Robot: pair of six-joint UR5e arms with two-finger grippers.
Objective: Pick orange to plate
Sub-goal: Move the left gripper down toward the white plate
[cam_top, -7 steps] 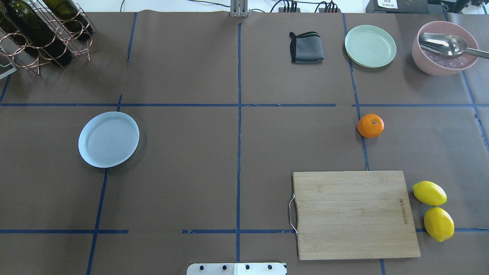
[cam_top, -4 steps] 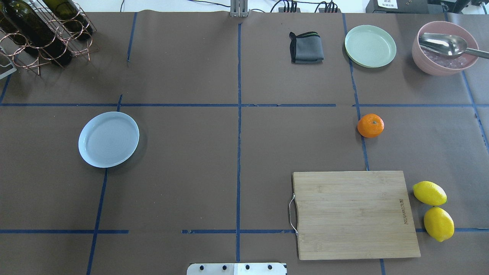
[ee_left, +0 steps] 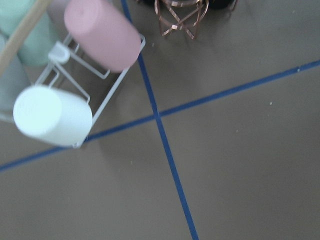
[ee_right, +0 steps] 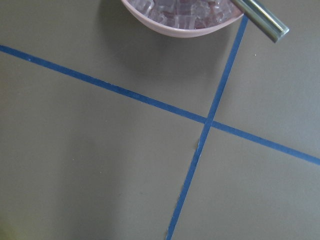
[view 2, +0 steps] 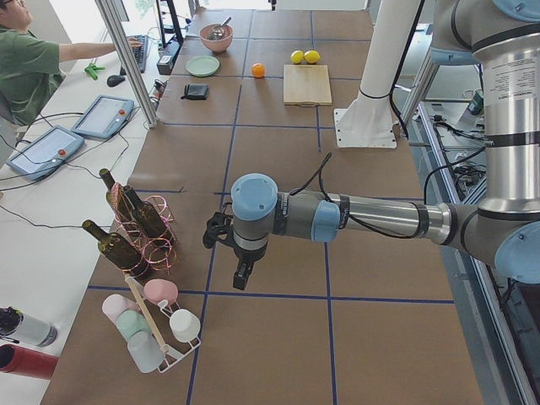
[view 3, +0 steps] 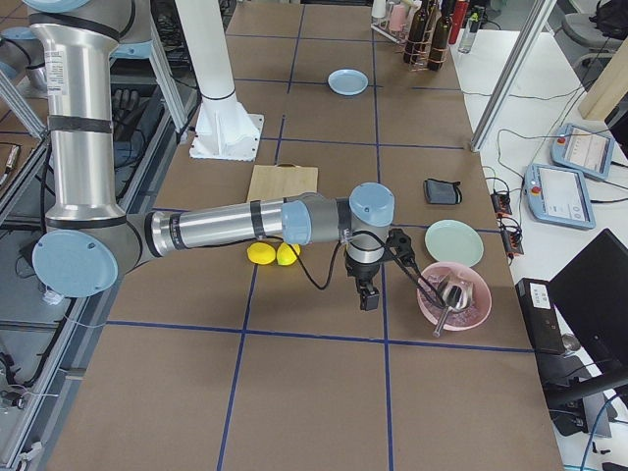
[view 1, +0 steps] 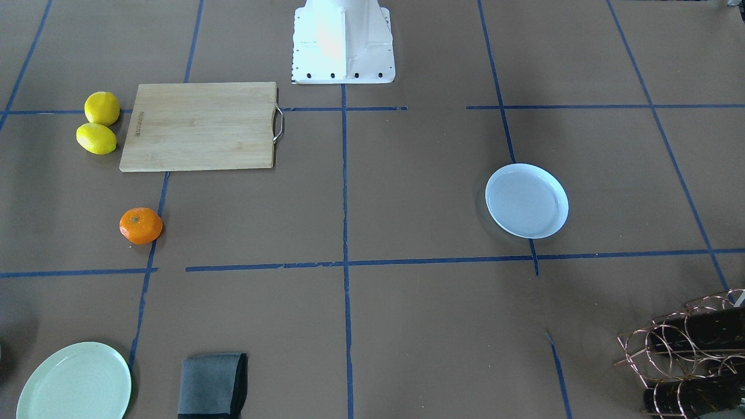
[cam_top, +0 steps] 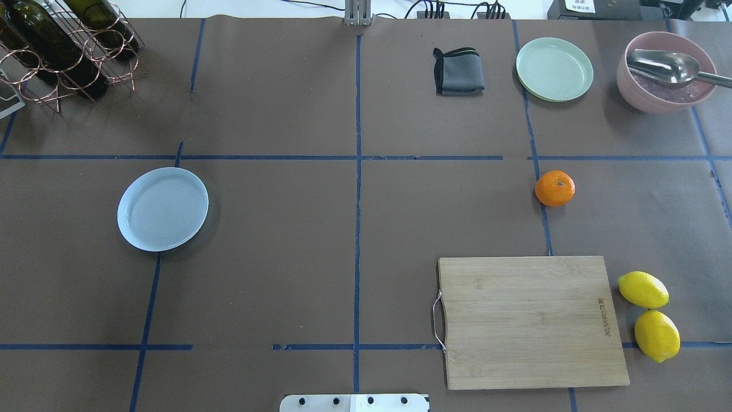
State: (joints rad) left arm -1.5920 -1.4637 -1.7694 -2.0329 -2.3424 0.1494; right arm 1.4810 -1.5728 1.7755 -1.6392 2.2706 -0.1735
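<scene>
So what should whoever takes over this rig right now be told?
Left gripper: above the table near the bottle rack; open or shut, cannot tell.
Right gripper: beside the pink bowl; cannot tell either.
Orange lies on the table's right half, beyond the cutting board, ungrasped.
Plate sits on the left half, with nothing on it.
Nothing done: pick, carry and place all remain.

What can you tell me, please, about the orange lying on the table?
The orange is a small, round, slightly flattened mandarin with bright, finely dimpled peel and a dark stem dimple facing up. It sits whole on the brown paper table cover, its edge overlapping a blue tape line, between the bamboo cutting board and the pale green plate. Nothing else touches it.
</scene>
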